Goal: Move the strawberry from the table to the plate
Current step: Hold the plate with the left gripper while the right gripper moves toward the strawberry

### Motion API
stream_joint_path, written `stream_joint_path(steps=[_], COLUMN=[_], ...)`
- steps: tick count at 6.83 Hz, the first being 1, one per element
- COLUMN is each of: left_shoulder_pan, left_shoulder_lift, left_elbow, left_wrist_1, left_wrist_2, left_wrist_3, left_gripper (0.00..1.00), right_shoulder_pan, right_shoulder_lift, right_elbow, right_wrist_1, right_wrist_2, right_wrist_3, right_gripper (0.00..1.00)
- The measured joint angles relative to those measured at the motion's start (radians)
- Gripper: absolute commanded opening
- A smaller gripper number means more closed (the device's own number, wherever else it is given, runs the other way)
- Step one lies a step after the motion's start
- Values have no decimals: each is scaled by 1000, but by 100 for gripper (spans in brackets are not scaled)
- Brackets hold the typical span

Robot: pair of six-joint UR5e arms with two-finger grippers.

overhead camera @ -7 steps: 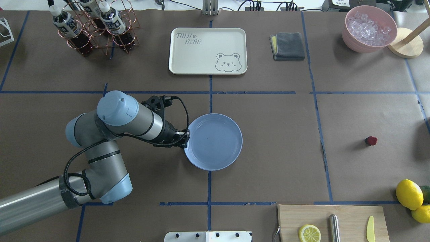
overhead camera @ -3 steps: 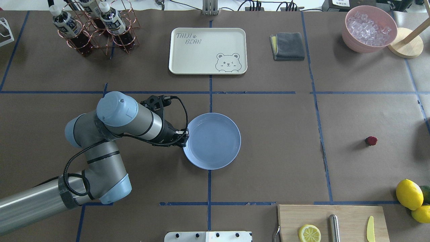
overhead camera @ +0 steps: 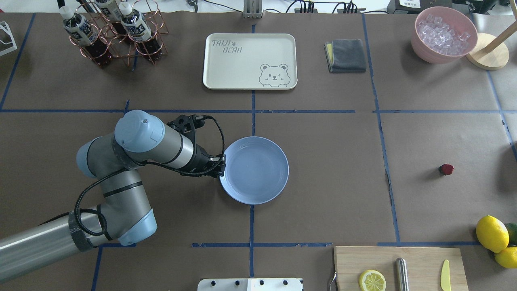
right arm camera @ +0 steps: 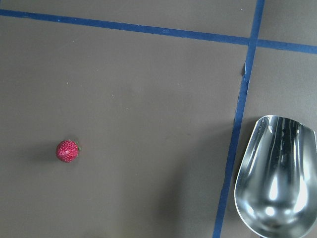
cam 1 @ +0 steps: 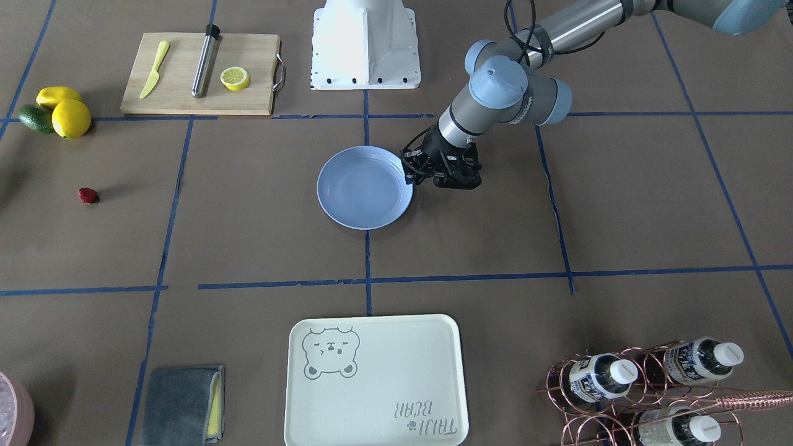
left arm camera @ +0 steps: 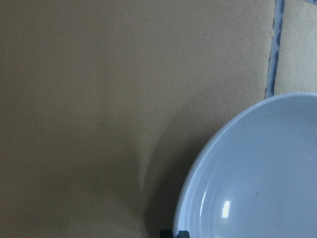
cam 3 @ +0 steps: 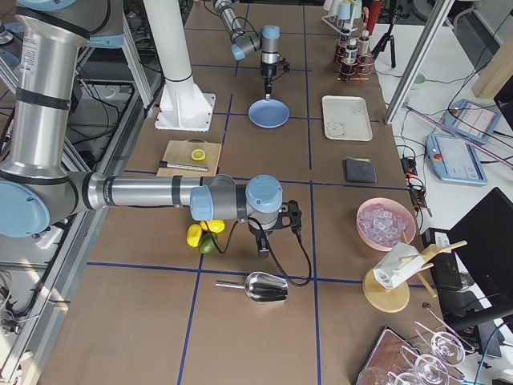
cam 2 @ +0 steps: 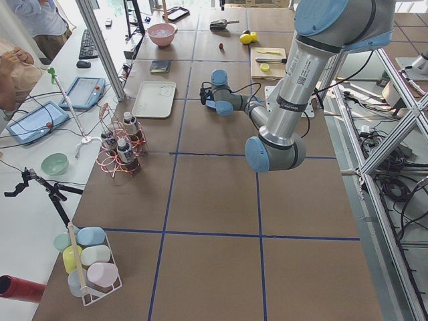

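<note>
In the overhead view the left claw (overhead camera: 221, 165) sits left of centre, pinched narrow on the left rim of the light-blue plate (overhead camera: 258, 173) at mid-frame. Far over at middle right, the strawberry (overhead camera: 446, 169) lies alone on the surface (overhead camera: 335, 190), well apart from the plate and above the lemons (overhead camera: 492, 233) in the lower right corner. The right claw (cam 3: 262, 250) shows only in the right-end side view; I cannot tell whether it is wide or narrow.

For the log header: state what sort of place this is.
Most likely a robotics lab workcell staged with kitchen props: a robot arm over a paper-covered table gridded with blue tape, a cutting board with a lemon half, and an operators' desk with tablets alongside.
</note>
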Motion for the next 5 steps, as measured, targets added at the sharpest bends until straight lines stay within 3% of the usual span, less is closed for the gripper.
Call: stream_joint_path(steps=[1,3,4,5], left_shoulder_pan=[-6,-20,-22,-22], left_shoulder_lift=[2,24,33,36], left_elbow=[-24,-109,-137,-155], left_wrist_1=[-1,-2,-4,-7], left_wrist_2=[-2,-6,-5,-3], left_wrist_3=[0,-4,-3,-2], left_gripper=[69,71,80,100], right_shoulder_pan=[-7,-110,-202,-302], right_shoulder_lift=[1,3,3,4], right_elbow=[1,-2,-6,-10], right_wrist_1=[1,128,241,338], right_wrist_2=[20,-2,-58,-127], right_wrist_3=[25,242,384,521], right_gripper=[100,100,100,100])
